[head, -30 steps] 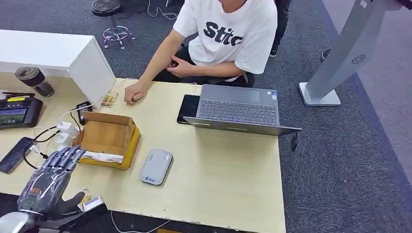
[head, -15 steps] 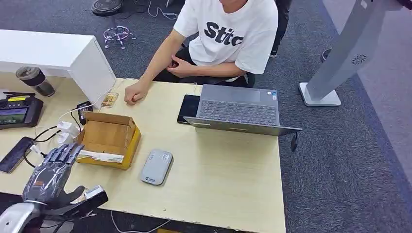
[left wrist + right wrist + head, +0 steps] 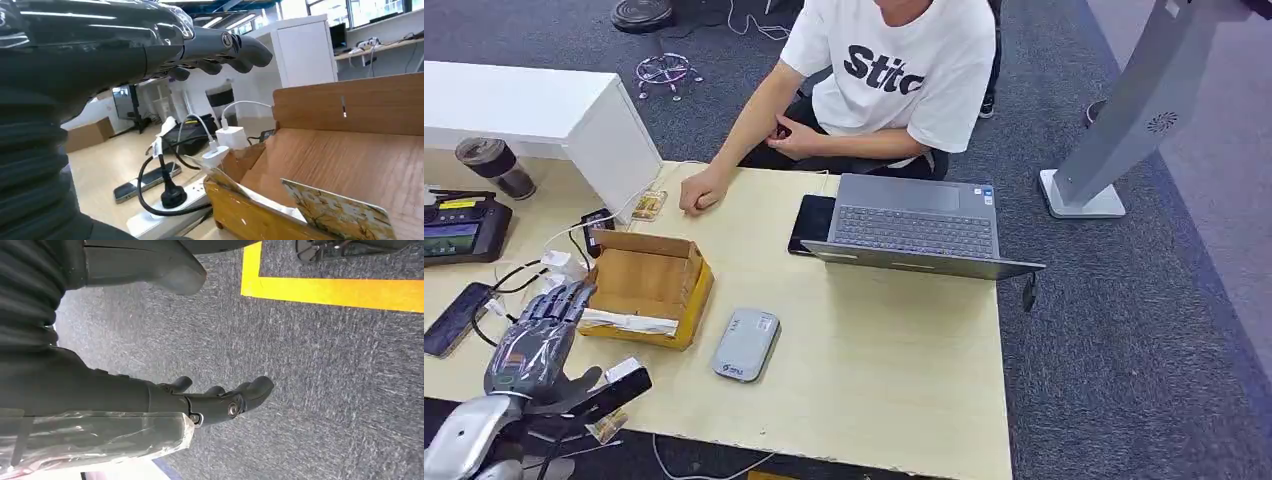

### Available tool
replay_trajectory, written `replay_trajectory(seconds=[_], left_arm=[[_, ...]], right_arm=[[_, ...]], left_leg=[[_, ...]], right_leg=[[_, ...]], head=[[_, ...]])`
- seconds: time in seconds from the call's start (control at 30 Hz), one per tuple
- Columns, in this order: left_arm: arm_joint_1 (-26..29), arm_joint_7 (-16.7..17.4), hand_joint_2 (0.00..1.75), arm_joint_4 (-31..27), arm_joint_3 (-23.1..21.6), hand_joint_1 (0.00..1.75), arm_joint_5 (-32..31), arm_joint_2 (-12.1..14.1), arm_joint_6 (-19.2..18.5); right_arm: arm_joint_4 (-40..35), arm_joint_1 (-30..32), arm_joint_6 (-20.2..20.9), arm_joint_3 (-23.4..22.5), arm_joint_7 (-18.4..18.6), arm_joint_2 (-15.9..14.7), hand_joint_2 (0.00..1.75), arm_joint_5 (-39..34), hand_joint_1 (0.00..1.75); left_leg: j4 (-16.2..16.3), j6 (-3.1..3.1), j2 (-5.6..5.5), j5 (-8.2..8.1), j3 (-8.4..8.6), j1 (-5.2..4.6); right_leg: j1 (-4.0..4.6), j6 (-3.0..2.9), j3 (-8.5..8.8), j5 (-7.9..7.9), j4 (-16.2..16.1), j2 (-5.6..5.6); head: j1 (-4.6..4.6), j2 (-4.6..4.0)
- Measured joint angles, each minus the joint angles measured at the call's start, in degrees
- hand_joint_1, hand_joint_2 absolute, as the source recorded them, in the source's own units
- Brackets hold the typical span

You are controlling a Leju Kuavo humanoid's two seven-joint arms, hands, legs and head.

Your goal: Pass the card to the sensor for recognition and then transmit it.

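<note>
In the head view, the robot's silver left hand (image 3: 532, 345) hovers over the near left corner of the pale wooden table (image 3: 874, 340). Its dark fingers are stretched flat towards the open brown cardboard box (image 3: 646, 280) and its thumb is swung out to the side. A small yellow-patterned card (image 3: 608, 427) sits just below the thumb, at the table's near edge. The thumb does not pinch it. The grey rounded sensor pad (image 3: 746, 344) lies flat just right of the box, near the hand but apart from it, within easy reach of a short sweep. Across the table sits a person in a white T-shirt (image 3: 894, 70), one fist resting on the tabletop, likely waiting to receive the card.

In the left wrist view, a printed flap of the box stands up at the box wall. Its printed face is turned to the camera and its long axis runs roughly along that wall, slightly tilted. Its far end points towards the box's interior. The fingers reach out above the box, well apart from the flap.

In the right wrist view, the right hand (image 3: 220, 400) hangs over grey carpet (image 3: 325, 390), fingers loosely bent and grasping nothing. It is idle, out of the way.
</note>
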Motion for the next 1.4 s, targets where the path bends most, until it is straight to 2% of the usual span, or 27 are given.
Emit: replay_trajectory(seconds=[0.43,0.97,1.07,1.1,1.4], left_arm=[[-3.46,-2.51,1.75,3.61,-1.53,0.00,0.39,-1.75,0.61],[-4.38,-3.19,1.75,4.46,-2.25,0.00,0.52,-2.17,0.90],[-5.16,-3.61,1.75,5.66,-2.69,0.12,0.59,-2.87,1.03],[-6.86,-4.20,1.75,7.15,-4.09,0.12,0.96,-3.61,1.20],[-7.79,-4.22,1.75,9.05,-5.12,0.12,1.01,-4.28,1.22]], right_arm=[[0.15,-0.26,0.00,0.68,0.22,0.00,1.75,0.85,0.00],[0.15,-0.28,0.00,0.88,0.22,0.00,1.75,0.87,0.00],[0.15,-0.29,0.00,0.92,0.22,0.00,1.75,0.96,0.00],[0.17,-0.33,0.00,1.09,0.22,0.00,1.75,1.03,0.00],[0.22,-0.41,-0.02,1.81,0.22,0.00,1.75,1.05,0.00]], left_leg=[[0.00,0.00,0.01,0.00,0.01,0.00],[0.00,0.00,0.01,0.00,0.01,0.00],[0.01,0.00,0.01,0.00,0.01,0.00],[0.01,0.00,0.01,0.00,0.00,0.00],[0.01,0.00,0.03,0.00,0.01,0.00]], right_leg=[[0.00,0.00,-0.01,0.00,0.00,0.02],[0.00,0.00,-0.01,0.01,0.00,0.03],[0.00,-0.01,-0.03,0.01,0.00,0.03],[0.00,-0.01,-0.02,0.02,0.00,0.03],[0.00,-0.03,-0.03,0.03,0.00,0.06]], head=[[0.00,0.00],[0.00,0.00],[-0.02,0.00],[0.02,0.00],[0.00,0.00]])
